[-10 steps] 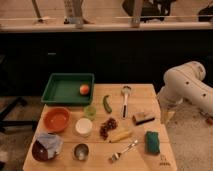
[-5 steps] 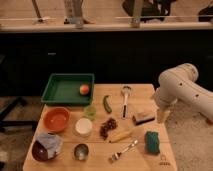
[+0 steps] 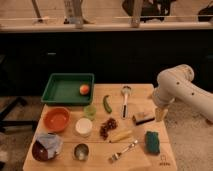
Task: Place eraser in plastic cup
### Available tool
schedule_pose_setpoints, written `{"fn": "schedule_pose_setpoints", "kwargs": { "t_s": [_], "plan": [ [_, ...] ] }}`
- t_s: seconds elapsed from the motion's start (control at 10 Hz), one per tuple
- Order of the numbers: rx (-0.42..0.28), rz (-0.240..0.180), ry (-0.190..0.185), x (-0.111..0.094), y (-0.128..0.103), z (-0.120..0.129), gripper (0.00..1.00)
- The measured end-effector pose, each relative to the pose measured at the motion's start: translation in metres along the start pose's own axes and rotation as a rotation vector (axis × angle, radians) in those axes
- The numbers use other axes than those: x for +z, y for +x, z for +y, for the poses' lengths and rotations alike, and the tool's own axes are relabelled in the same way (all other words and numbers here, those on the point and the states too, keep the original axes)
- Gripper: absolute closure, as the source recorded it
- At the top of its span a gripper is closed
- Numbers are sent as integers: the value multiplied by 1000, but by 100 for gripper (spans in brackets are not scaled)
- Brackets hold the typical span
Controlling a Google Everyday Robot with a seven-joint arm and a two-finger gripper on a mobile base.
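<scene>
The eraser (image 3: 143, 118), a small block with a pale top and dark base, lies on the right side of the wooden table (image 3: 142, 90). The plastic cup (image 3: 89, 111), small and translucent light green, stands upright near the table's middle left, just below the green tray. My gripper (image 3: 160, 114) hangs at the end of the white arm over the table's right edge, just right of the eraser and well above the tabletop. It is open, with nothing between its fingers.
A green tray (image 3: 60, 90) holds an orange fruit (image 3: 84, 89). Also on the table are a white container (image 3: 83, 127), an orange bowl (image 3: 56, 119), a steel cup (image 3: 81, 151), a green pepper (image 3: 107, 104), a spoon (image 3: 125, 99), a fork (image 3: 122, 150) and a teal sponge (image 3: 152, 142).
The arm has moved slightly left and down, keeping the gripper over the right edge beside the eraser. Nothing on the table has moved.
</scene>
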Motion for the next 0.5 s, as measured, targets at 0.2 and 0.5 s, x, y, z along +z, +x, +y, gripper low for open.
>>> {"fn": "schedule_pose_setpoints", "kwargs": {
  "t_s": [0.2,0.5],
  "plan": [
    [-44,-28,-3,13,1,-5,20],
    [-83,-40,-25,37,1,-10,20]
  ]
}}
